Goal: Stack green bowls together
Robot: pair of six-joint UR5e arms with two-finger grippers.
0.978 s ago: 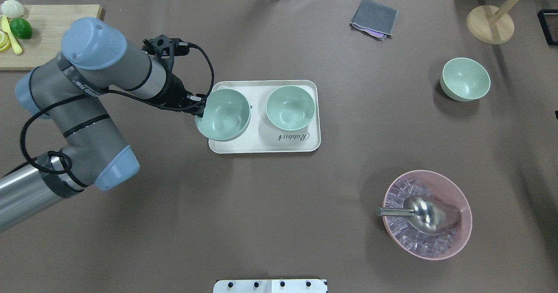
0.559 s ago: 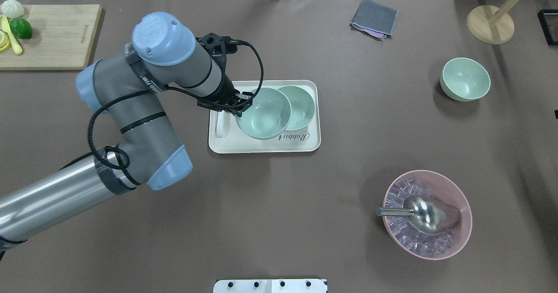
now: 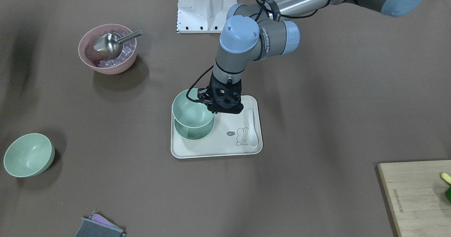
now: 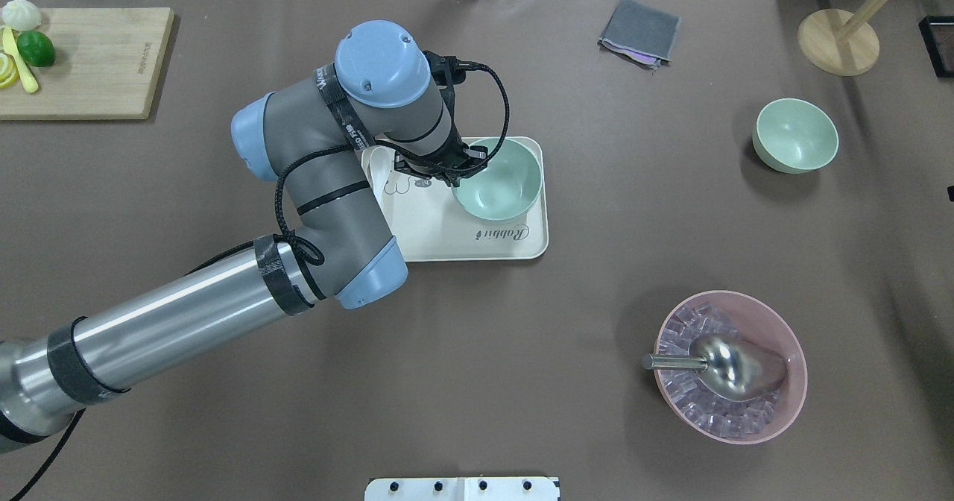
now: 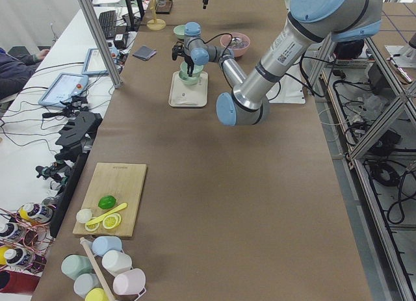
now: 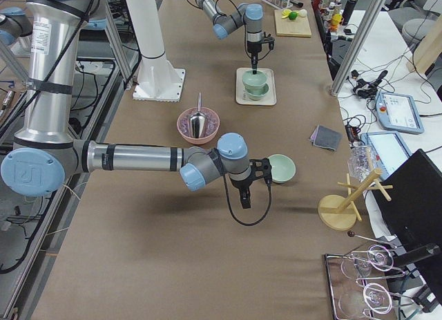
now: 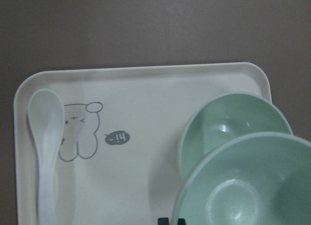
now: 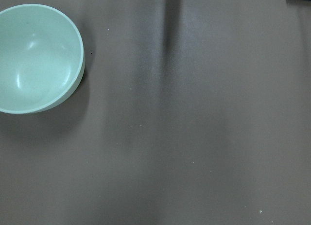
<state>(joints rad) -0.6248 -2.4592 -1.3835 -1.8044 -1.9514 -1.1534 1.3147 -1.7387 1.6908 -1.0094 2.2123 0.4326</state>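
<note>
My left gripper (image 4: 456,177) is shut on the rim of a pale green bowl (image 4: 498,179) and holds it just above a second green bowl (image 3: 193,134) on the white tray (image 4: 440,238). In the left wrist view the held bowl (image 7: 248,186) overlaps the lower bowl (image 7: 228,120). From overhead the lower bowl is hidden under the held one. A third green bowl (image 4: 795,134) stands alone at the far right and shows in the right wrist view (image 8: 34,57). My right gripper (image 6: 246,195) hovers beside it; I cannot tell whether it is open.
A white spoon (image 3: 252,127) lies on the tray. A pink bowl (image 4: 730,367) with ice and a metal scoop is at the near right. A grey cloth (image 4: 639,31), a wooden stand (image 4: 838,39) and a cutting board (image 4: 82,61) line the far edge.
My left arm has carried the green bowl to the right, from over the tray's left side to above the second bowl. The spoon on the tray is now uncovered.
</note>
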